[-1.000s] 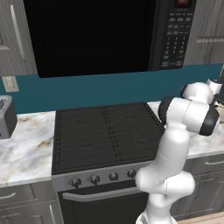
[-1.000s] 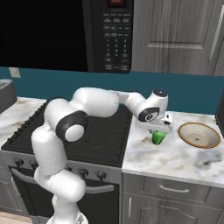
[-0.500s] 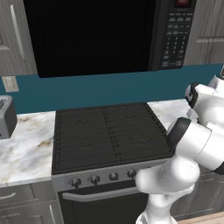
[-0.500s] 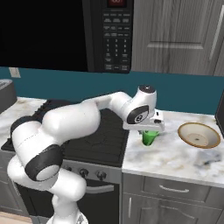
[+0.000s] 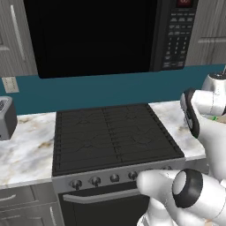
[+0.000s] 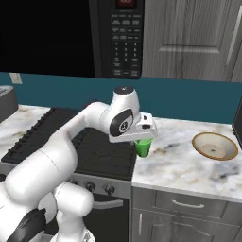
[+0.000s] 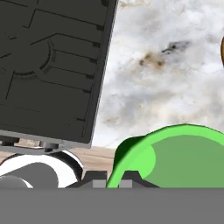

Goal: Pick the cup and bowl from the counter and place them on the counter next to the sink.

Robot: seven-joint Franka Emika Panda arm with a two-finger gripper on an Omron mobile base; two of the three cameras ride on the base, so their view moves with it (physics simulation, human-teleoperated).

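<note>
Marble counter (image 6: 189,168) runs to the right of a black stovetop (image 5: 110,132), under a microwave (image 6: 118,38) and a teal backsplash. Above the counter's near left edge, just beside the stovetop, the hand (image 6: 144,139) is clenched on the rim of the green cup (image 6: 143,147), holding it clear of the surface. Well to the right, the tan bowl (image 6: 215,146) sits on the counter.

A black stovetop (image 5: 112,134) sits below a black microwave (image 5: 106,35), with a toaster (image 5: 6,118) left.
</note>
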